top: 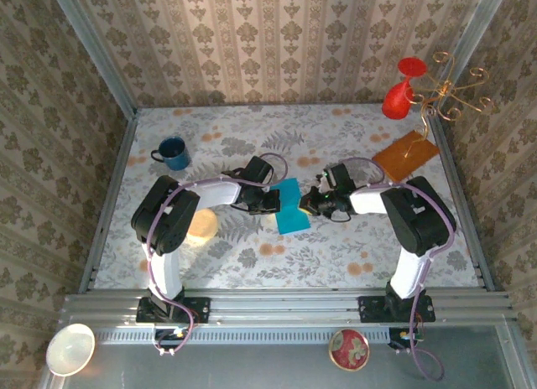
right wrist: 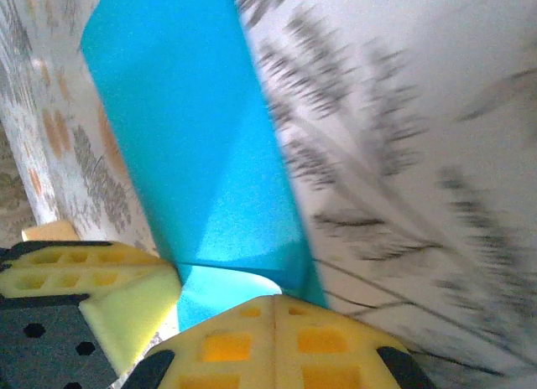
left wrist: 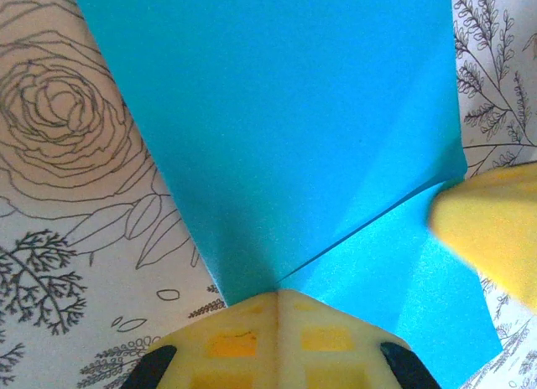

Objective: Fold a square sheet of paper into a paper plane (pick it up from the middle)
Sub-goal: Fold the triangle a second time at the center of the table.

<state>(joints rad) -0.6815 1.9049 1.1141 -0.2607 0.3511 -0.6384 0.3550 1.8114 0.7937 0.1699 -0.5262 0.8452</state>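
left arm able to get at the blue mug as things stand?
Path looks free: the blue mug stands alone, with bare table between it and the left tool. But that tool is shut on the teal sheet, so probably not until it lets go.

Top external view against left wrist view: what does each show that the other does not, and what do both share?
Top external view: the blue mug, the orange-brown sheet and the red vase. Left wrist view: a rose drawn on the tablecloth and a diagonal fold edge in the teal-blue sheet of paper. Shared: that sheet and the left pincer, shut at its edge.
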